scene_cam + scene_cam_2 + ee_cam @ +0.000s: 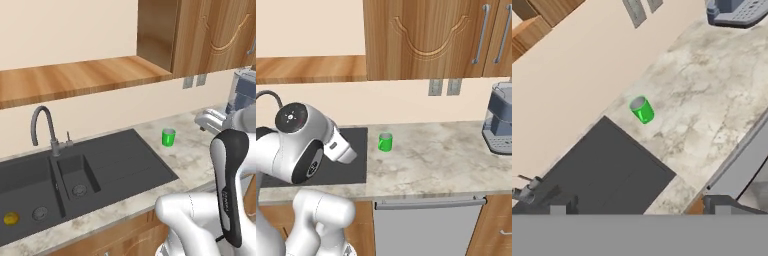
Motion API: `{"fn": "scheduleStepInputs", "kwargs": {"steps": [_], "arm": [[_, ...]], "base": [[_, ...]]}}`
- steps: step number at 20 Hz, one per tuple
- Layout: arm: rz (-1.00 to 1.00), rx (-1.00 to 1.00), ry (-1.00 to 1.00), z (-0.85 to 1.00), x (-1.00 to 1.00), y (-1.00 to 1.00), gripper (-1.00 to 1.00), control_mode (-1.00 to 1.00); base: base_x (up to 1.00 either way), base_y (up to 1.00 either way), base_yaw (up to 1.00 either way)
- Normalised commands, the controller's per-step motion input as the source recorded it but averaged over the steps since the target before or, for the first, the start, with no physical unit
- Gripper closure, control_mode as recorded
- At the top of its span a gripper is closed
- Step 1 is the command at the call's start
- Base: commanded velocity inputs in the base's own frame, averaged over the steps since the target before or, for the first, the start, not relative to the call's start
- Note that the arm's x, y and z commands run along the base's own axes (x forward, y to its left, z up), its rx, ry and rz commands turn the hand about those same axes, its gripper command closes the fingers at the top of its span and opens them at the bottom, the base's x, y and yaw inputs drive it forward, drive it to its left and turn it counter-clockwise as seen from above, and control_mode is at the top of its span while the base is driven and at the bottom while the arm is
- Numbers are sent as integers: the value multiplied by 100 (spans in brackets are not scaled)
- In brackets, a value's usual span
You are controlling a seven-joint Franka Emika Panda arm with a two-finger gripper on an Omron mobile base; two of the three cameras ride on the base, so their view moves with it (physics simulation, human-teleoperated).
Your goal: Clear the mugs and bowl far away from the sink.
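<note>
Standing: green mug on counter | tool well apart (open)

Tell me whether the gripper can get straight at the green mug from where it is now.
Probably yes. The green mug stands upright on bare marble counter just beyond the sink's drainboard, with nothing beside it. The open gripper looks down at it from above, the way between unobstructed.

Cream wall at the far side, wooden upper cabinets above, pale marble counter, twin grey outlets, coffee machine far right, steel dishwasher front below
</note>
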Motion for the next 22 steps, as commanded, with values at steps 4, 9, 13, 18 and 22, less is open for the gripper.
{"fn": "scheduleStepInputs", "kwargs": {"steps": [4, 9, 13, 18, 22], "arm": [[0, -16, 0, -27, 33, 8, -100, -100], [0, -12, 0, -28, 29, 3, -100, -100], [9, -8, 3, -39, 21, 0, -100, -100], [10, -8, 5, -45, 29, 0, -100, -100], [6, -11, 3, -43, 42, 2, -100, -100]], "base": [[0, 0, 0], [0, 0, 0], [0, 0, 0], [0, 0, 0], [0, 0, 0]]}}
